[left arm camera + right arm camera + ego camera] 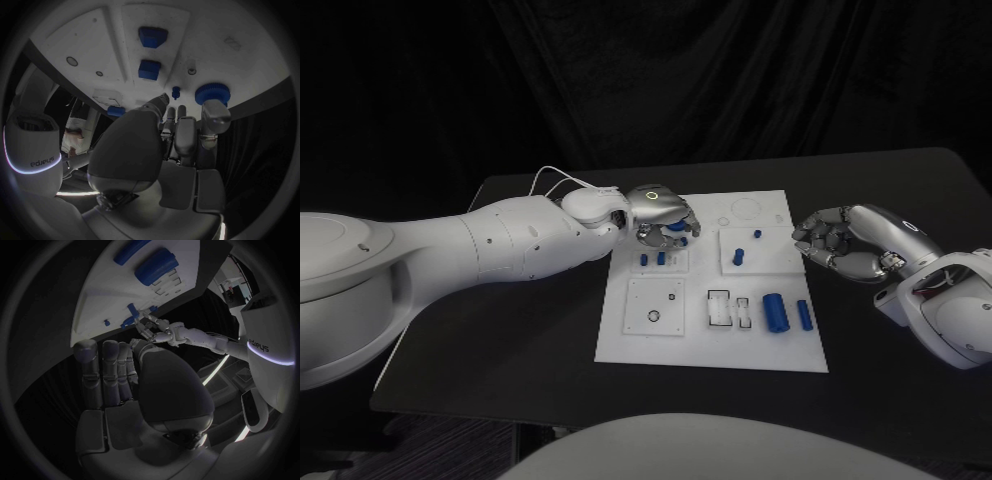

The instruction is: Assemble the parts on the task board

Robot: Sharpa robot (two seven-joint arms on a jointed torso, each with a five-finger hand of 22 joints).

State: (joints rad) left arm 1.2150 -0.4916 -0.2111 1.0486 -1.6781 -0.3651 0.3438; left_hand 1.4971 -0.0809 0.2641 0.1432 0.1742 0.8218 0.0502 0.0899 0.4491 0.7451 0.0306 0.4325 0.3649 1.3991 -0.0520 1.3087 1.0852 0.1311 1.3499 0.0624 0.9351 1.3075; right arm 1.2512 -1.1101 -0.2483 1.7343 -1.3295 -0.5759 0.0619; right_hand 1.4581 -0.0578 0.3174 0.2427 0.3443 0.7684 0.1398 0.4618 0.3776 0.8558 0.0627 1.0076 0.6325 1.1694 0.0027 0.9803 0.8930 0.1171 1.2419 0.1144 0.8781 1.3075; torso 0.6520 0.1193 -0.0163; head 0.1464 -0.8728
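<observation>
Left hand (659,212) fingers down at blue part (678,227) on task board (711,345), grip unclear; right hand (849,241) curled, empty.

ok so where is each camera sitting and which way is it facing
Head view: on the robot's head, looking down at the task board; both arms enter, left hand and right hand.
Left wrist view: behind the left hand, facing the board's blue parts.
Right wrist view: behind the right hand, facing the board.
All three views share the board and the left hand.
</observation>
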